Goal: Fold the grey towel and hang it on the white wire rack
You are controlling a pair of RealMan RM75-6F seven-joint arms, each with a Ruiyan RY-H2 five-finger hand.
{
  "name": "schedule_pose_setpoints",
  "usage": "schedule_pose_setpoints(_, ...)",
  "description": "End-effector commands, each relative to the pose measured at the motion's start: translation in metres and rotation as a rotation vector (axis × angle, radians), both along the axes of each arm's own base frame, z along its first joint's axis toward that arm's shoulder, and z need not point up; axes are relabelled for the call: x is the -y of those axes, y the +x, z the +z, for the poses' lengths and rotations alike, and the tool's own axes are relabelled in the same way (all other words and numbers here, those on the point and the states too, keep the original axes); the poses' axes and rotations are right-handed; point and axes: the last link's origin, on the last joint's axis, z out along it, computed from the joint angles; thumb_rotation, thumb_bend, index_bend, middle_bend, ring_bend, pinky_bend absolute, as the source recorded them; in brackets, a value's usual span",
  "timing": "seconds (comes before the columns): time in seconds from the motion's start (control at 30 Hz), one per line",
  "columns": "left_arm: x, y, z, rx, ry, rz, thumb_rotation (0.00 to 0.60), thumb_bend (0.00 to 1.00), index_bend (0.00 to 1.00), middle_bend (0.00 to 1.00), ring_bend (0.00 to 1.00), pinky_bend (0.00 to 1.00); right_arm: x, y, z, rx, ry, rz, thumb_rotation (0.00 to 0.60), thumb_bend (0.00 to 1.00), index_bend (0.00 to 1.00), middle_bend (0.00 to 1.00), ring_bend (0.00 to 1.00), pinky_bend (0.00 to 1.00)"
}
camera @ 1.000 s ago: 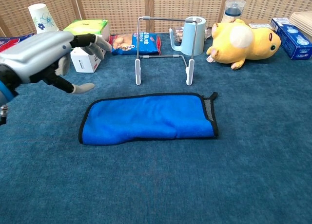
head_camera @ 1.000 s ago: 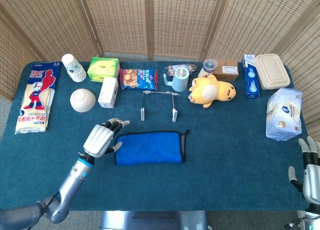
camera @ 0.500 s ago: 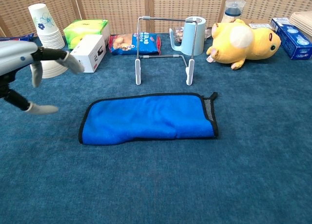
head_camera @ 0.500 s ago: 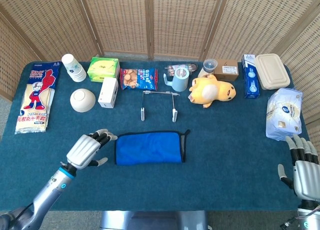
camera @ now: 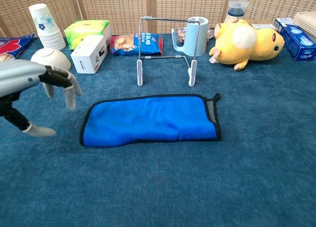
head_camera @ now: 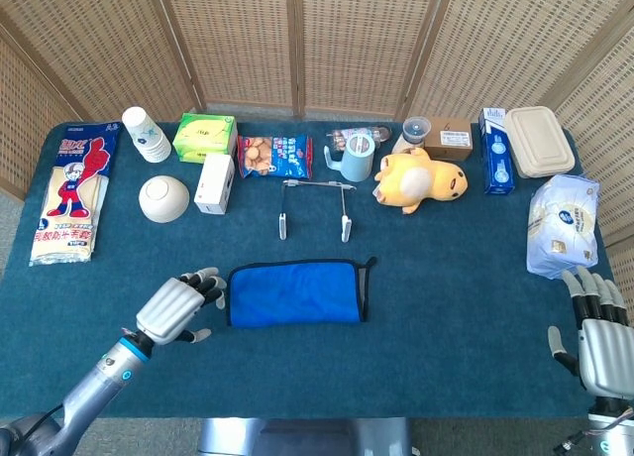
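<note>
Woven screens close off the back of our blue-covered bench (head_camera: 436, 278), and we start from our left hand (head_camera: 176, 307), which hovers just beside the left end of the towel with its fingers spread and curved down, holding nothing and apart from the cloth. Our right hand (head_camera: 594, 329) waits at the far right edge of the bench, fingers apart and empty, well away from everything we need. Moving outward from the left hand, the towel (camera: 150, 119) lies flat in the middle of the bench, blue on its upper face with a dark trim and a grey mesh strip showing at its right end. It already looks doubled over into a narrow band, so we judge the folding largely done, though we cannot tell whether another fold is wanted. Its long axis runs left to right across the bench, parallel to the front edge, with the rounded closed end pointing toward our left hand and the small loop at the opposite end. Behind it, apart from the cloth, stands the white wire rack (camera: 165, 48), upright and bare, so the hanging is all still ahead of us: we have yet to lift the towel and drape it over the top bar. Boxes, cups, a bowl and a yellow plush toy (head_camera: 420, 179) line the back.
</note>
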Motion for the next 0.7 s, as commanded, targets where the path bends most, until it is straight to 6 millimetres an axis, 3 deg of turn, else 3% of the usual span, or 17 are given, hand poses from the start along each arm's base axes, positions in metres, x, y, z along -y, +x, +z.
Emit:
schedule_pose_setpoints(0.03,-0.004,0.009,-0.008,-0.023,-0.051,-0.013,0.577,0.25,0.46,0.29,0.16,0.35,-0.002,-0.001,0.002,-0.001,-0.008,-0.003,0.6,0.39,0.07,0.05,0.0,0.0)
schedule_pose_setpoints(0.23,-0.007,0.014,-0.02,-0.084,-0.07,-0.057,0.432,0.24,0.46,0.25,0.1,0.32,-0.005,-0.003,0.005,-0.001,-0.019,-0.012,0.6,0.39,0.07,0.05,0.0,0.0)
schedule_pose_setpoints(0.47,-0.009,0.023,-0.031,-0.177,-0.068,-0.135,0.124,0.21,0.46,0.2,0.04,0.24,-0.006,-0.004,0.008,-0.001,-0.033,-0.016,0.6,0.39,0.07,0.05,0.0,0.0)
schedule_pose_setpoints(0.63,-0.01,0.022,-0.035,-0.21,-0.05,-0.155,0.02,0.2,0.47,0.17,0.01,0.18,-0.007,-0.006,0.008,0.001,-0.041,-0.022,0.6,0.39,0.07,0.05,0.0,0.0)
schedule_pose_setpoints(0.7,-0.01,0.021,-0.037,-0.211,-0.05,-0.153,0.005,0.2,0.47,0.14,0.0,0.16,-0.007,-0.007,0.009,0.001,-0.044,-0.024,0.6,0.39,0.07,0.05,0.0,0.0)
